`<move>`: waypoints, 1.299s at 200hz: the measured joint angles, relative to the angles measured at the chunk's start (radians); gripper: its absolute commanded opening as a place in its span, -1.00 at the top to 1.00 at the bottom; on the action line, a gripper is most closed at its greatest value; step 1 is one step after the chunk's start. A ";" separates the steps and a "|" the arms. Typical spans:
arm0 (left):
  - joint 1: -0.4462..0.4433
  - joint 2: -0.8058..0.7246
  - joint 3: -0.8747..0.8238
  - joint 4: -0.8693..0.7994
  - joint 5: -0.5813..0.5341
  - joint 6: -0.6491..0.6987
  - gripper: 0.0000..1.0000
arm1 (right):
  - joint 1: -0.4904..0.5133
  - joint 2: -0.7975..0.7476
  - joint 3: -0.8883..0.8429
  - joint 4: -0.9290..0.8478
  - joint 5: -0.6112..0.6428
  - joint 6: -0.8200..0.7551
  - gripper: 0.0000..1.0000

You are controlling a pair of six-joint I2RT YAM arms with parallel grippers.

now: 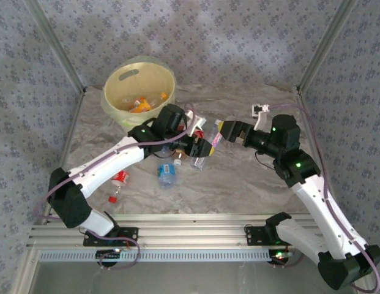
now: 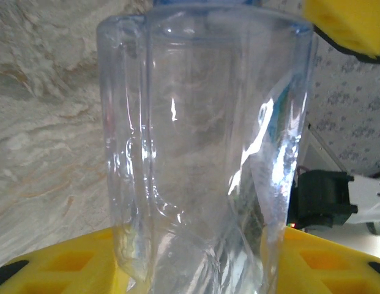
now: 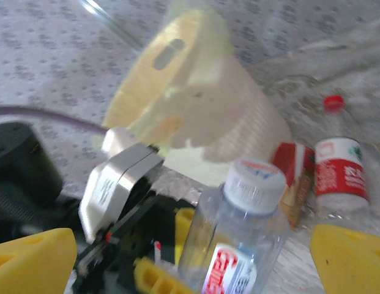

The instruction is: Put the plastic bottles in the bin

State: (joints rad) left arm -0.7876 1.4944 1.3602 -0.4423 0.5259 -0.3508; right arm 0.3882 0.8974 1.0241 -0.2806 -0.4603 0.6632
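**Overhead and up close: left claw (image 1: 202,148) clenched on a clear bottle (image 1: 199,160), right claw (image 1: 219,130) released**

Seen from above, the left claw grips the clear bottle over the middle of the counter (image 1: 251,177). Whether the bottle's base touches the surface cannot be told. The right claw sits just beside the bottle's upper end with its fingers spread. The bin (image 1: 116,92) stands at the far left of the counter, behind the left arm, with several bottles (image 1: 141,104) lying inside it. A blue bottle (image 1: 167,174) lies on the counter just on the near side of the left claw. A red-labelled bottle (image 1: 120,177) lies beside the left arm.

At the left wrist, the bottle's transparent body rises between the two yellow fingers (image 2: 55,269), which press against its sides. One yellow pad (image 2: 349,24) of the right claw shows at the upper right corner.

At the right wrist, the bottle's white cap (image 3: 257,184) and red label face the camera. The right claw's yellow fingers (image 3: 30,257) stand wide on either side and touch nothing. The bin looms behind, its slot handle (image 3: 168,54) visible. A red-capped bottle (image 3: 339,174) lies on the counter to the right.
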 measured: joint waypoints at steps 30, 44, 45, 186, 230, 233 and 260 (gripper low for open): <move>0.044 -0.021 0.105 -0.075 -0.022 0.001 -0.10 | 0.000 -0.030 0.044 -0.006 -0.072 -0.053 -1.00; 0.069 -0.028 0.159 -0.109 -0.027 0.002 -0.13 | 0.000 -0.041 0.059 -0.012 -0.079 -0.067 -1.00; 0.072 -0.028 0.164 -0.113 -0.026 0.002 -0.13 | 0.000 -0.042 0.060 -0.013 -0.079 -0.068 -1.00; 0.497 0.064 0.685 -0.407 -0.048 0.100 -0.16 | 0.000 -0.022 0.126 -0.053 -0.080 -0.115 -1.00; 0.577 0.160 0.783 -0.467 -0.093 0.142 -0.15 | 0.000 -0.022 0.129 -0.056 -0.087 -0.123 -1.00; 0.581 0.164 0.786 -0.471 -0.096 0.143 -0.15 | 0.000 -0.022 0.129 -0.056 -0.087 -0.123 -1.00; 0.613 0.224 0.822 -0.505 -0.132 0.169 -0.15 | 0.000 -0.022 0.132 -0.070 -0.089 -0.127 -1.00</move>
State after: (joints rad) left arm -0.1741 1.7187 2.1818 -0.9478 0.3935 -0.1814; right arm 0.3882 0.8757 1.1561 -0.3508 -0.5491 0.5358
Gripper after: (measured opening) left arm 0.578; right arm 0.999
